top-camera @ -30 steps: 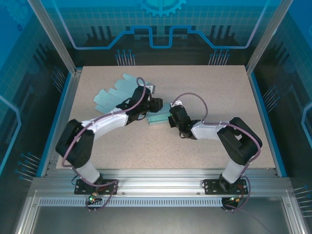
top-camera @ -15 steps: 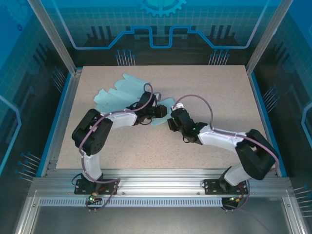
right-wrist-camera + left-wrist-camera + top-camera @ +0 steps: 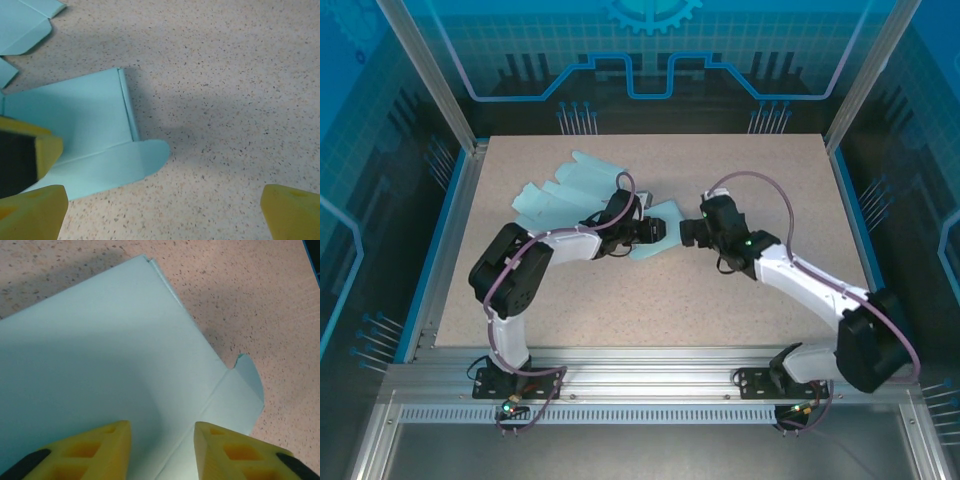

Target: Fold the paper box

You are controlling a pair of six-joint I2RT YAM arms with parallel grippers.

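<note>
Pale turquoise paper box point(image 3: 555, 190), beige dark-speckled table point(image 3: 770, 170), yellow left gripper point(image 3: 161, 440), yellow right gripper point(image 3: 162, 200)

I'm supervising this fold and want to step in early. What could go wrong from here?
The rounded flap of the light blue paper box blank is bent up off the speckled table, so the open right gripper may push the blank rather than lift it.
The left gripper is open over the blank, not clamped, so it could slide.
Both grippers sit close; they could collide.
</note>
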